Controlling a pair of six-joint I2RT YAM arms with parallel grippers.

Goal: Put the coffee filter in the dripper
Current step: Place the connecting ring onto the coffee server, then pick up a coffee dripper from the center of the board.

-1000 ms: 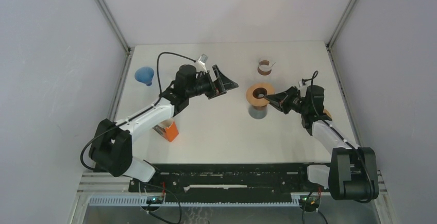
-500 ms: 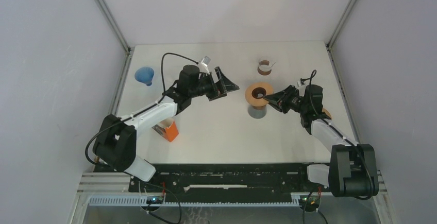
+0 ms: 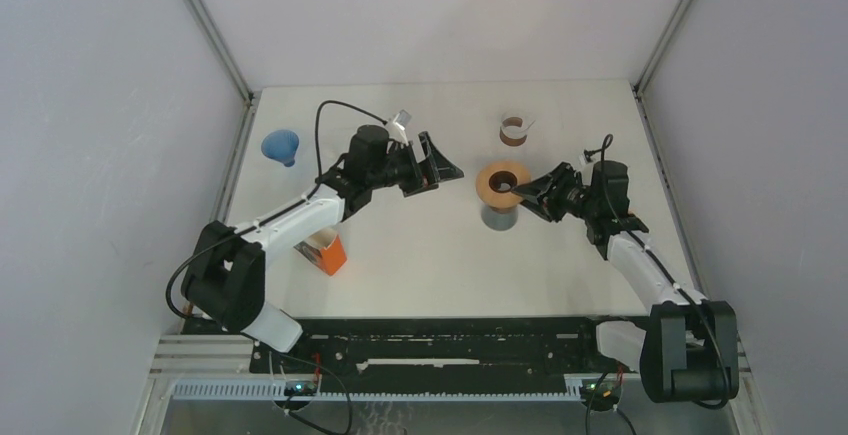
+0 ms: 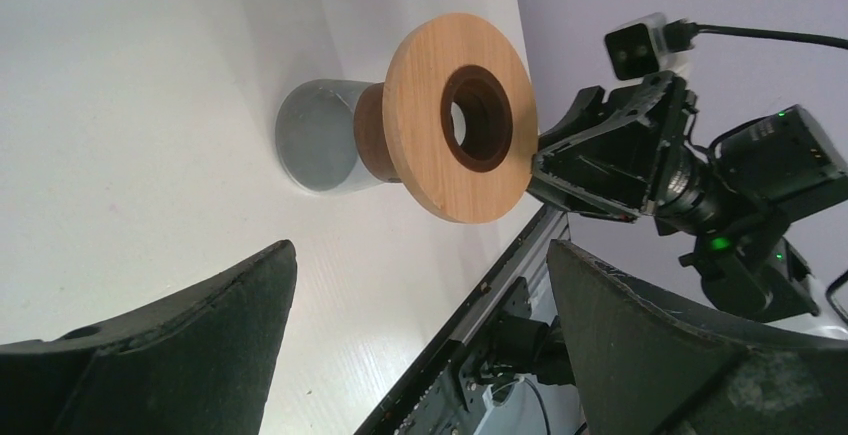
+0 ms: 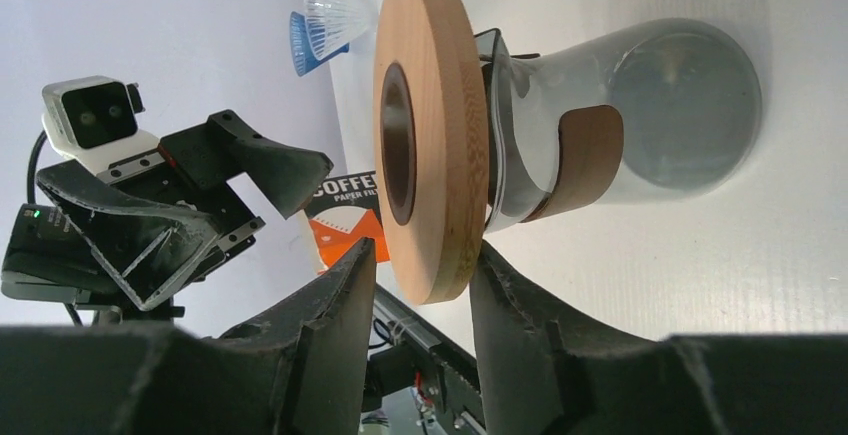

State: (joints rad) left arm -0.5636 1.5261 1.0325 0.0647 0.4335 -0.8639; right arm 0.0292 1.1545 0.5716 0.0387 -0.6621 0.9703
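My left fingers [image 3: 445,170] are spread as wide as they go and hold nothing. They hang above the bench [image 3: 420,265] with their tips aimed at the wooden ring [image 3: 488,180]. In the left wrist view the ring sits ahead of them, between the two tips and clear of both.

My right fingers [image 3: 522,193] are partly open with nothing clamped. In the right wrist view the ring's near rim sits in the gap between them. I can't tell whether either finger touches the wood. The ring lies flat on the neck of the glass carafe [image 5: 680,105], just past my right tips. The carafe stands upright on the bench.

The coffee filter box [image 3: 325,253] is orange and stands on the bench well behind my left fingers, beside that arm's forearm. It is far across from my right fingers. No filter is out of it that I can see.

The blue dripper [image 3: 281,145] sits on the bench well away from my left fingers, on the side away from the ring. In the right wrist view a clear cone [image 5: 335,13] sits right against it. A brown band [image 3: 512,133] stands beyond the ring, apart from both sets of fingers.
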